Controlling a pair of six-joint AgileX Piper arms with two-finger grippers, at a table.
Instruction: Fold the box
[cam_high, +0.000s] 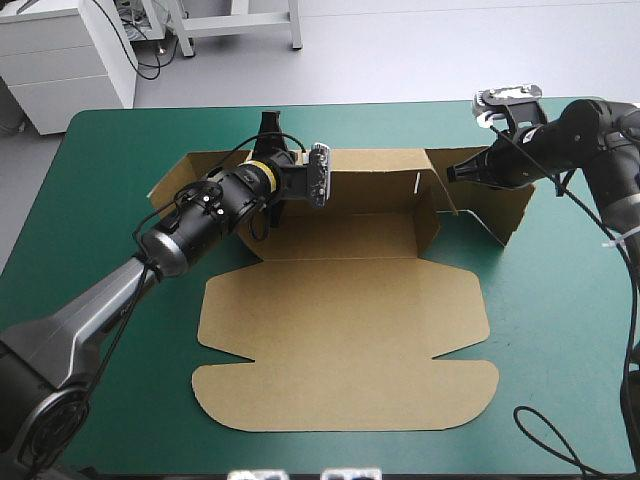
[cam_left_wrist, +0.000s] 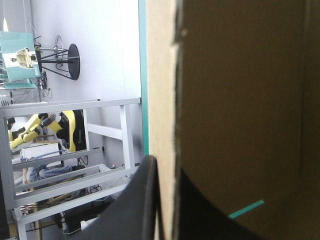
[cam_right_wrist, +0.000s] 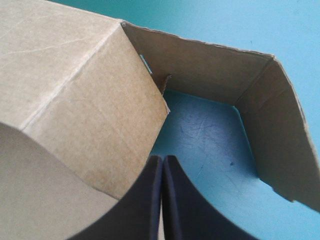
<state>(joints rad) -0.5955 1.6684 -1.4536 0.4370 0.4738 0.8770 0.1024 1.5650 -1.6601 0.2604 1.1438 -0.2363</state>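
So the box (cam_high: 340, 340) sits about mid-table, a bit toward the far edge, on the teal-green cover (cam_high: 110, 300). It's half built. The tray part is at the far side with its back wall and right side wall standing, and the lid lies flat with its tongue pointing at the near edge. The tray's long axis runs left-right, parallel to the table's far edge. At each end a bit of extra board sticks out past the tray. The 1 on the right stands up and bends round into a small open pocket with bare cover inside.

The left gripper (cam_high: 268, 125) is on the back wall near the tray's left end, with its arm reaching in from the near-left. In the left wrist view an edge of the box (cam_left_wrist: 240, 100) runs straight between the 2 black fingers, 1 on each face. The left gripper (cam_left_wrist: 166, 167) is all but closed there, so it's pinching the wall.

The right gripper (cam_high: 452, 172) comes in from the right, tip pointing left at the tray's right end. In its own camera the right gripper (cam_right_wrist: 162, 159) has both fingers pressed together into a point with nothing between them. The tip is right at the lower edge of a tilted brown panel of the box (cam_right_wrist: 75, 100). Can't tell whether it's actually touching the panel or just beside it.
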